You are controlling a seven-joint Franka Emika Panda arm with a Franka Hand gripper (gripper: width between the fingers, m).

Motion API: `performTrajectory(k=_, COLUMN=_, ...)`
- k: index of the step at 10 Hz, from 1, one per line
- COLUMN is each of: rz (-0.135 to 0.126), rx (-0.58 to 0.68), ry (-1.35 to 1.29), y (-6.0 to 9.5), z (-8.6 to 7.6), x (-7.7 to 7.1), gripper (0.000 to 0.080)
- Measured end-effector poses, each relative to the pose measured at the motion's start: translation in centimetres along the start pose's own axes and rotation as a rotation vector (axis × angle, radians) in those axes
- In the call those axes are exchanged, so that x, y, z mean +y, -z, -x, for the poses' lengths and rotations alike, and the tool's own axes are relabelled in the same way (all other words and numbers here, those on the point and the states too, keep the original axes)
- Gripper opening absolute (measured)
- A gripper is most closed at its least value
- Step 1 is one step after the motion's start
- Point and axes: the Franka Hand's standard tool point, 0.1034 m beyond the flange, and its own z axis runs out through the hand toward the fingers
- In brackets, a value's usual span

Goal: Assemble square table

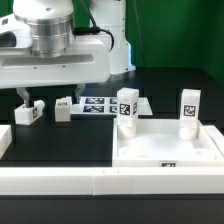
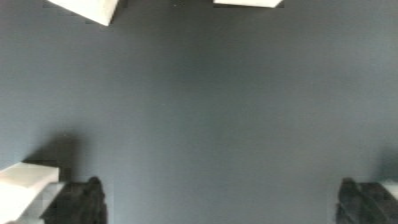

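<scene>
The square table's top (image 1: 165,150) is a white rimmed tray at the front on the exterior view's right. Two tagged white legs (image 1: 127,108) (image 1: 189,108) stand upright at its far corners. Two more legs (image 1: 28,113) (image 1: 64,108) lie loose on the black table on the exterior view's left. My gripper (image 1: 25,97) hangs above the gap between the loose legs. In the wrist view my gripper (image 2: 221,205) is open, with only bare dark table between its fingers (image 2: 71,200). A white piece (image 2: 22,182) sits just outside one finger. Two white corners (image 2: 89,8) (image 2: 249,3) show at the far edge.
The marker board (image 1: 95,104) lies flat behind the loose legs. A long white border rail (image 1: 60,180) runs along the front edge. Another white rail end (image 1: 5,140) sits at the exterior view's left. The arm's body (image 1: 60,50) fills the upper left.
</scene>
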Motion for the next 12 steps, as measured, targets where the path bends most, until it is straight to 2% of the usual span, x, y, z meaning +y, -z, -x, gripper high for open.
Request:
performTrajectory(k=1, rz=0.0, rx=-0.002, ry=-0.002, y=-0.2, z=0.1, x=0.0, gripper=0.0649)
performTrajectory(k=4, rz=-0.013, rx=-0.034, ry=-0.018, y=-2.1, z=2.0, x=-0.4, gripper=0.0649)
performTrajectory(k=6, rz=-0.022, rx=-0.058, ry=-0.011, y=-1.8, z=1.8, x=-0.6, gripper=0.0649)
performTrajectory(k=7, rz=-0.033, rx=-0.089, ry=-0.008, y=-2.0, z=2.0, x=-0.9, gripper=0.0649)
performTrajectory(k=8, rz=-0.056, rx=-0.183, ry=-0.001, y=-2.1, z=2.3, x=-1.3, gripper=0.0649)
performTrajectory(k=9, rz=-0.053, rx=-0.244, ry=0.001, y=-2.5, z=2.2, x=-1.3, gripper=0.0649)
performTrajectory(k=10, rz=-0.038, rx=-0.322, ry=0.002, y=-3.1, z=2.8, x=-1.2, gripper=0.0649)
performTrajectory(k=11, rz=-0.007, rx=-0.397, ry=0.002, y=-3.4, z=3.2, x=-0.9, gripper=0.0649)
performTrajectory(k=12, rz=-0.012, rx=-0.428, ry=0.018, y=-3.7, z=3.2, x=-0.6, gripper=0.0649)
